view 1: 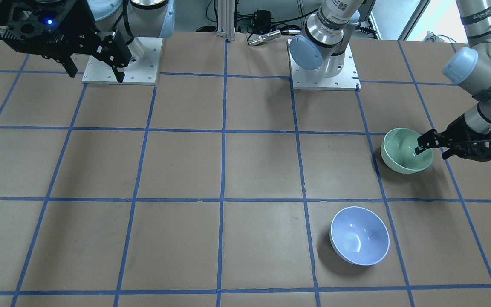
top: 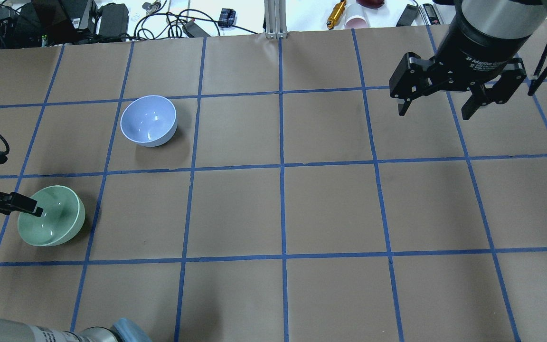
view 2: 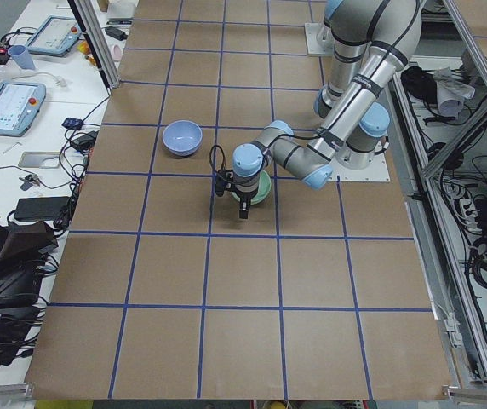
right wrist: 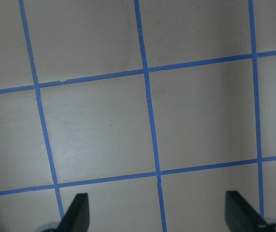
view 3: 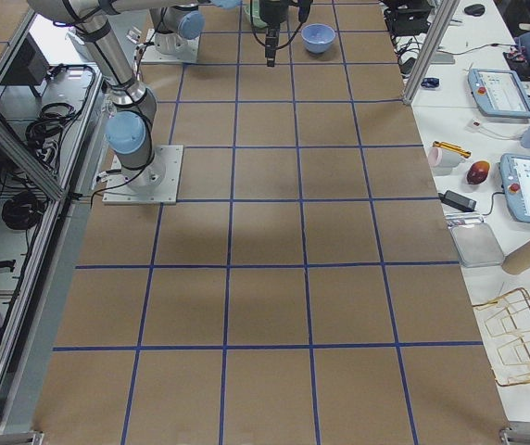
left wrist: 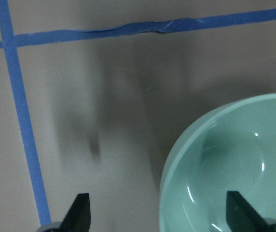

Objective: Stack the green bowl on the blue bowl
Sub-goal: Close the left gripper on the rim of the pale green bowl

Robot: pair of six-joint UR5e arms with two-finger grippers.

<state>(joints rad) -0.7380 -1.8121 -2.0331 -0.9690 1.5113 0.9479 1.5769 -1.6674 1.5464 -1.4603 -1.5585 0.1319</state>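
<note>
The green bowl (view 1: 404,154) sits upright on the brown table near the robot's left edge; it also shows in the overhead view (top: 55,224) and the left wrist view (left wrist: 225,159). My left gripper (view 1: 431,152) is open and low, straddling the bowl's rim: one finger is inside the bowl, the other outside it. The blue bowl (view 1: 359,241) stands alone about one grid square away, seen in the overhead view too (top: 148,119). My right gripper (top: 437,102) is open and empty, hovering high over bare table far from both bowls.
The table is brown paper with a blue tape grid (top: 281,166). The arm bases (view 1: 324,79) are bolted at the robot's side. Cables, tablets and tools lie beyond the far edge (top: 112,19).
</note>
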